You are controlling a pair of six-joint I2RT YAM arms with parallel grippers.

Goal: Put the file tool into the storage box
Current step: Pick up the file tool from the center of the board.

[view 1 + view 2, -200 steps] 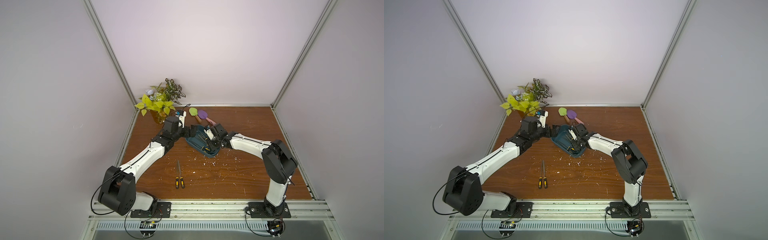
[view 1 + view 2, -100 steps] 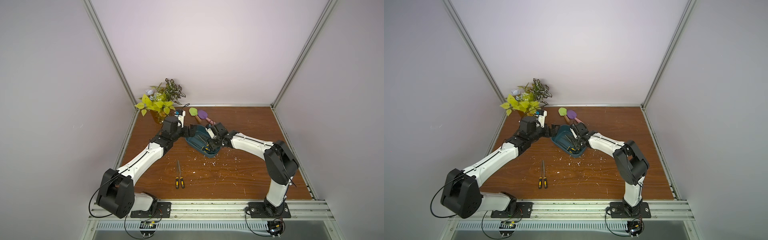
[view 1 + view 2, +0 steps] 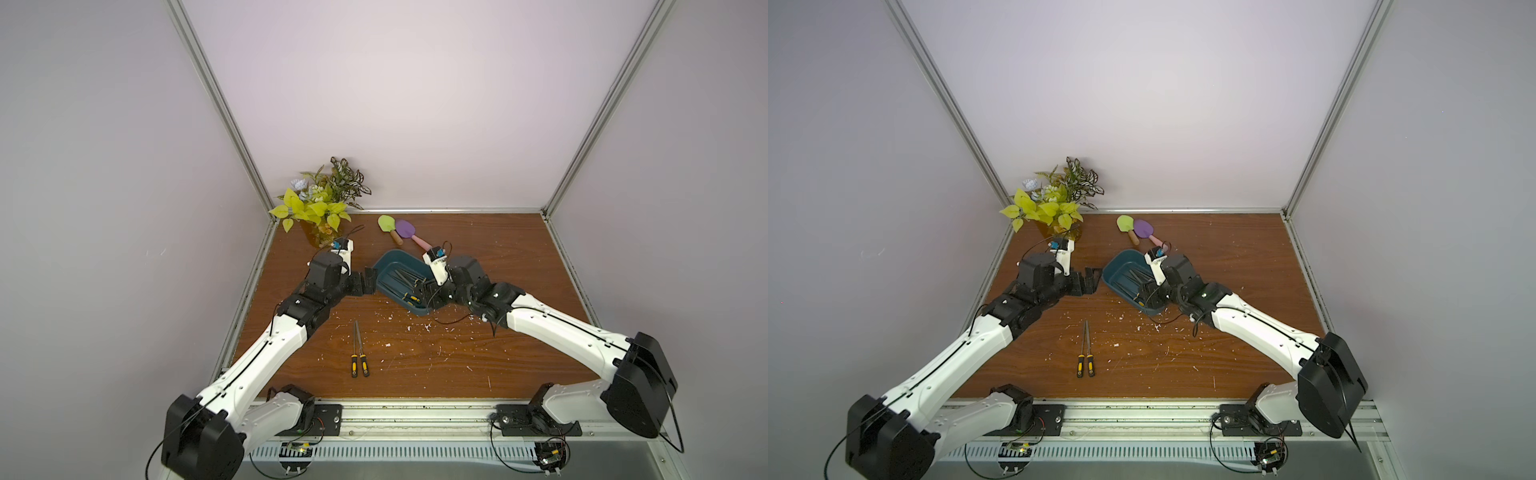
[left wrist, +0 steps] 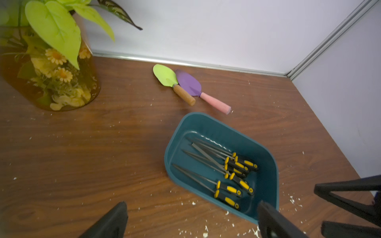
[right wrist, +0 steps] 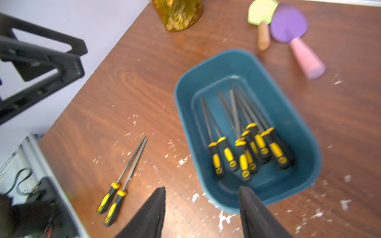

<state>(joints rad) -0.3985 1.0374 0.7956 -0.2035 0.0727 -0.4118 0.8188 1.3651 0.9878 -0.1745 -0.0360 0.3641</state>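
Observation:
The dark teal storage box [image 3: 390, 254] [image 3: 1120, 258] lies slantwise mid-table with several yellow-and-black-handled files [image 4: 226, 164] [image 5: 245, 148] in it. Two more file tools [image 3: 358, 351] [image 3: 1086, 351] [image 5: 123, 175] lie side by side on the wood, nearer the front edge. My right gripper [image 3: 426, 291] [image 5: 202, 188] hangs open and empty over the box's near end. My left gripper [image 3: 370, 280] [image 4: 191, 206] stands open and empty just beside the box's left rim [image 4: 206, 118].
An amber vase of artificial plants [image 3: 316, 232] stands in the back left corner. A green trowel [image 3: 386, 224] and a purple trowel [image 3: 405, 228] lie behind the box. White crumbs [image 3: 415, 328] litter the wood. Walls close in the back and sides.
My right gripper's jaws have gone from shut to open over the box's near end. The left arm has shifted little.

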